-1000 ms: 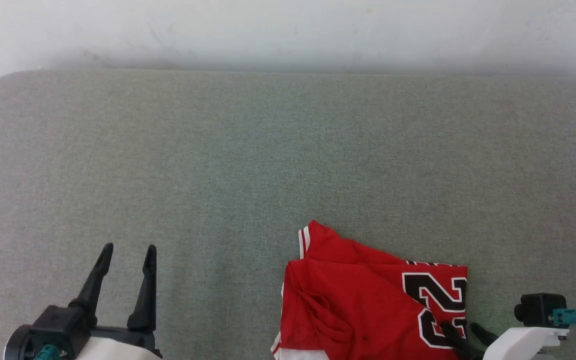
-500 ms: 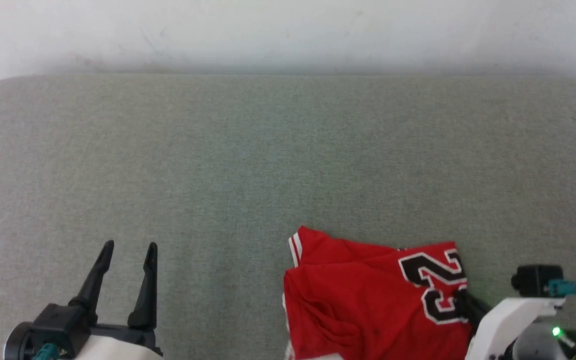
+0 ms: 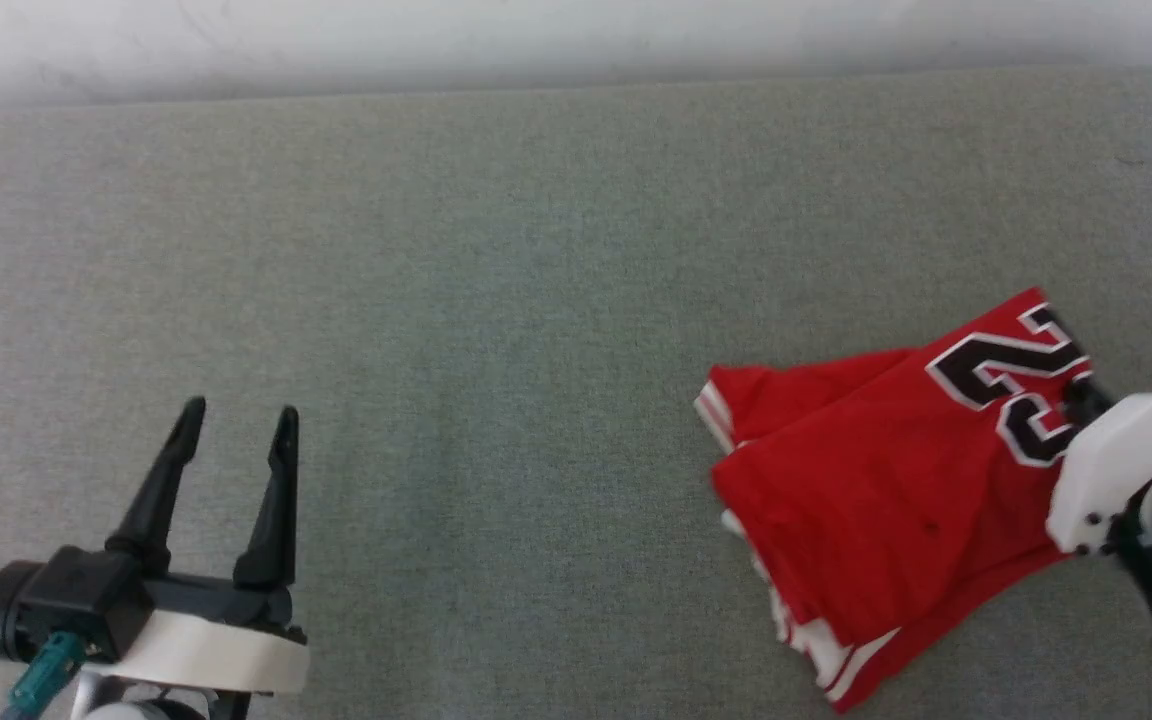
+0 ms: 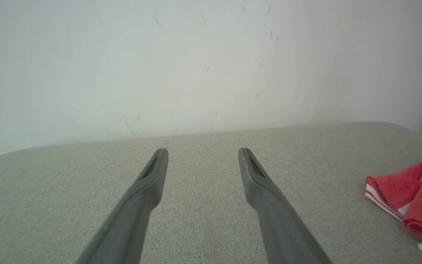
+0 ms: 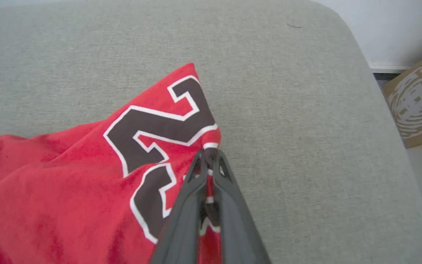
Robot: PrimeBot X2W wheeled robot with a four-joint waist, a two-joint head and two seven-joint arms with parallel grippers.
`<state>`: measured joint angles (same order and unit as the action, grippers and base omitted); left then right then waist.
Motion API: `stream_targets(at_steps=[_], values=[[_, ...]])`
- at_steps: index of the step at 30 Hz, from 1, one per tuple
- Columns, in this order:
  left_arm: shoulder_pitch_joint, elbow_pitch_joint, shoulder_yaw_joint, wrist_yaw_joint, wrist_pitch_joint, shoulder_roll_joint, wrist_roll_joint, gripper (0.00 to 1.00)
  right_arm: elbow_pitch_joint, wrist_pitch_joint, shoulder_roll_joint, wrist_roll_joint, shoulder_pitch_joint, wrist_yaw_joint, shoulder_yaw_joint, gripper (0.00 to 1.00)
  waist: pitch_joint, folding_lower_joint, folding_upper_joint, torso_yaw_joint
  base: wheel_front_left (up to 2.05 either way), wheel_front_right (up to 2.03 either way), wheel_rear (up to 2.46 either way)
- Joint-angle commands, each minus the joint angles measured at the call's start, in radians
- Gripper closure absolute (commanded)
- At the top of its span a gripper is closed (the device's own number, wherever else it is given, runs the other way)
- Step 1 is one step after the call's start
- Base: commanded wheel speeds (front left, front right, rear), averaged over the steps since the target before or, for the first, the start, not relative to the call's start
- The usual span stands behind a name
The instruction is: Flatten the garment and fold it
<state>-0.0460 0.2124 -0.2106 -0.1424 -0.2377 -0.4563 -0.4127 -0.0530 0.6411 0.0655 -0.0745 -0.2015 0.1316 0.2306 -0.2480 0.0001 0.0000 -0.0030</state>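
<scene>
Cardboard box (image 5: pixel 416 99) stands beside table (image 5: pixel 306 73); right end effector (image 5: pixel 209 156) clamps garment (image 5: pixel 68 190), left end effector (image 3: pixel 240 410) spread.

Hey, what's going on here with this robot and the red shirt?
The robot's right gripper is shut on the edge of the red garment, pinching it right by the black number 23. The rest of the garment lies folded over in layers on the grey padded surface. The left gripper is open, off to the side over bare surface, apart from the garment.
</scene>
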Motion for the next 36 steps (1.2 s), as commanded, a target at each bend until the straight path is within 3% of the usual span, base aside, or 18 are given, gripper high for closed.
stream_targets(at_steps=[1,8,14,19,24,29,33,34,35,36], values=[[0.026,0.007,0.005,0.006,-0.002,-0.012,0.009,0.0,-0.009,0.01,0.014,0.022,-0.031,-0.001,0.021,1.0,-0.057,-0.0001,0.0,-0.029,0.0,0.0,0.0],[0.089,0.03,0.016,0.02,0.001,-0.041,0.019,0.0,-0.03,0.069,0.098,0.099,-0.121,-0.001,0.124,1.0,-0.16,-0.0001,0.0,-0.051,0.0,0.0,0.0],[0.136,0.065,0.03,0.028,-0.004,-0.063,0.033,0.0,-0.017,0.076,0.196,0.167,-0.159,-0.001,0.181,1.0,-0.232,-0.0001,0.0,-0.063,0.0,0.0,0.0],[0.177,0.089,0.024,0.039,-0.011,-0.06,0.048,0.0,0.003,0.069,0.242,0.224,-0.167,-0.001,0.218,1.0,-0.283,-0.0001,0.0,-0.063,0.0,0.0,0.0],[0.206,0.103,0.034,0.047,-0.021,-0.045,0.067,0.0,0.017,0.036,0.265,0.265,-0.181,-0.001,0.227,1.0,-0.322,-0.0001,0.0,-0.059,0.0,0.0,0.0],[0.215,0.112,0.056,0.068,-0.023,-0.025,0.074,0.0,0.042,0.026,0.238,0.284,-0.191,-0.001,0.241,1.0,-0.344,-0.0001,0.0,-0.053,0.0,0.0,0.0],[0.213,0.119,0.079,0.088,-0.024,-0.007,0.086,0.0,0.047,0.018,0.202,0.305,-0.193,-0.001,0.254,0.49,-0.352,-0.0001,0.0,-0.051,0.0,0.0,0.0],[0.212,0.119,0.086,0.093,-0.024,0.0,0.085,0.0,0.048,0.016,0.197,0.309,-0.194,-0.001,0.255,0.15,-0.352,-0.0001,0.0,-0.052,0.0,0.0,0.0],[0.211,0.12,0.093,0.097,-0.024,0.009,0.084,0.0,0.049,0.013,0.192,0.313,-0.195,-0.001,0.255,0.0,-0.351,-0.0001,0.0,-0.052,0.0,0.0,0.0],[0.21,0.121,0.101,0.103,-0.024,0.019,0.081,0.0,0.05,0.011,0.188,0.315,-0.197,-0.001,0.255,0.0,-0.349,-0.0001,0.0,-0.052,0.0,0.0,0.0]])
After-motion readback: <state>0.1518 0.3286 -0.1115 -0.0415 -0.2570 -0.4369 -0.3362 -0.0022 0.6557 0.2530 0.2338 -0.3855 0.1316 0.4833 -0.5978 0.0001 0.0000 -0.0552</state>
